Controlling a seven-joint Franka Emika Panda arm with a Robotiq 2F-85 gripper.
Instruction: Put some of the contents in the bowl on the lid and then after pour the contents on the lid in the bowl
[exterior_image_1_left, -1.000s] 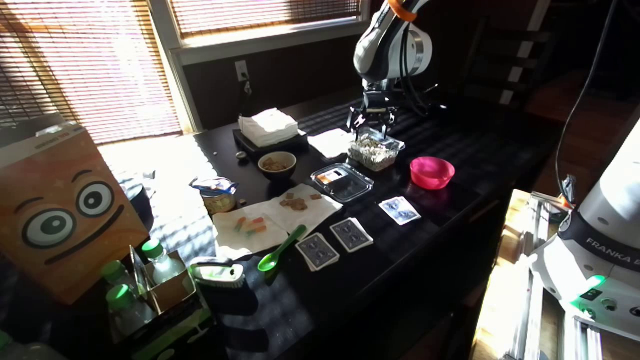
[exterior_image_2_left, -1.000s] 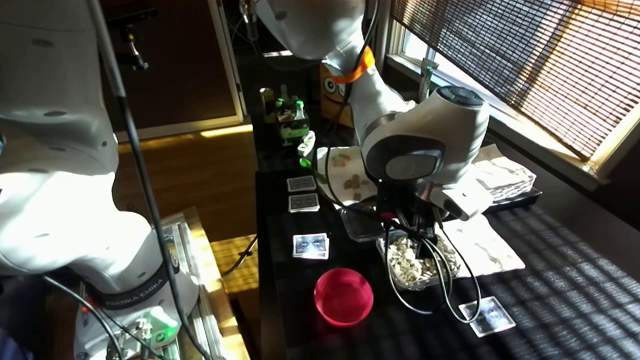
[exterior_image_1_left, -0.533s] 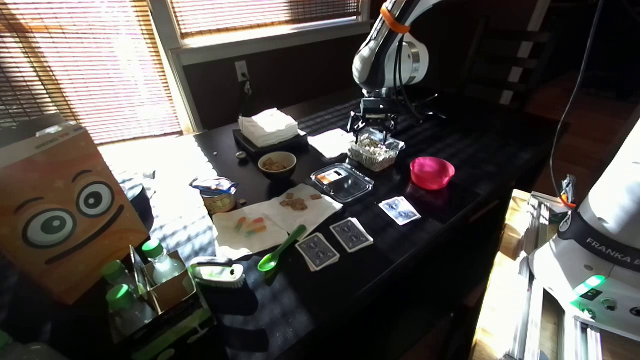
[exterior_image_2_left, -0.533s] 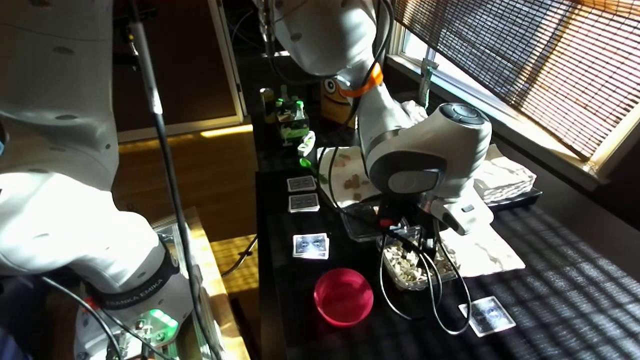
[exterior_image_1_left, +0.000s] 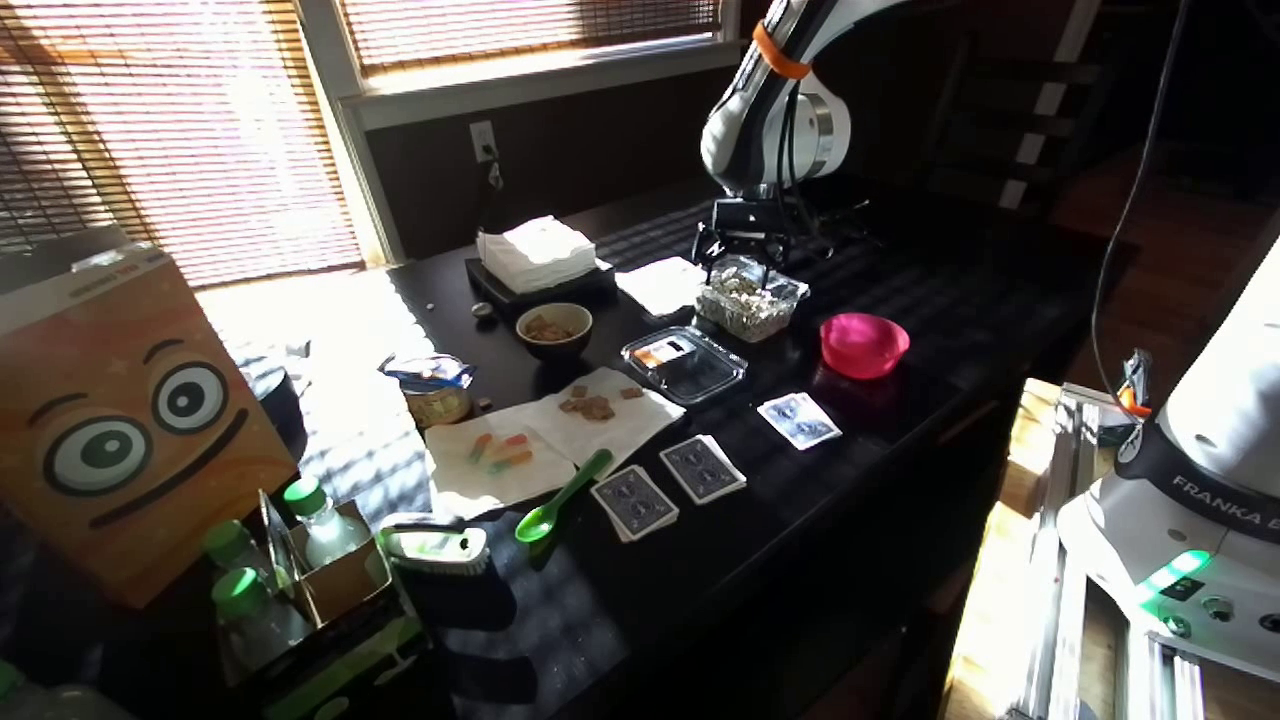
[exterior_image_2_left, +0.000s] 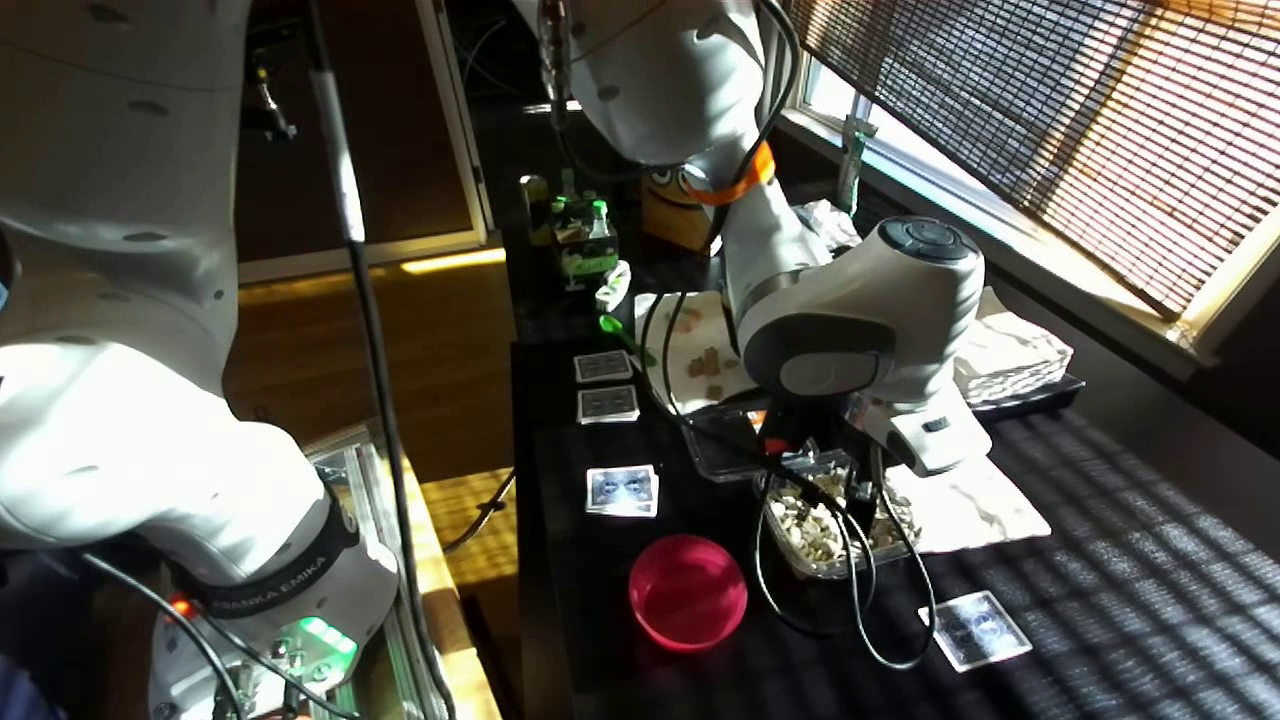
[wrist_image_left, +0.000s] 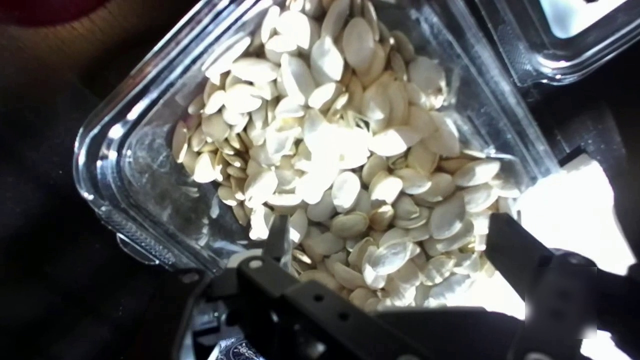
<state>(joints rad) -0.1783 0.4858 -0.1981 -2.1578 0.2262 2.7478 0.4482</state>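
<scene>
Jaws wide apart and empty, the gripper (wrist_image_left: 387, 230) points down at seeds (wrist_image_left: 335, 145) in the bowl (wrist_image_left: 157, 162). In an exterior view, the lid (exterior_image_1_left: 698, 373) lies just beside, toward 8 o'clock. Closing high (depth is unclear) may catch little; snagging the bowl may spill it.

The gripper (wrist_image_left: 390, 229), jaws apart, hangs over pumpkin seeds (wrist_image_left: 345, 192) in a clear plastic container (wrist_image_left: 115, 132); a lid (wrist_image_left: 555, 55) lies close by.

Looks like a home dining room: window blinds (exterior_image_1_left: 175, 150) hang beyond the wall-side edge of a table (exterior_image_2_left: 1130, 540) carrying napkins (exterior_image_1_left: 537, 255), playing cards (exterior_image_1_left: 800, 419) and a snack bowl (exterior_image_1_left: 556, 350).
</scene>
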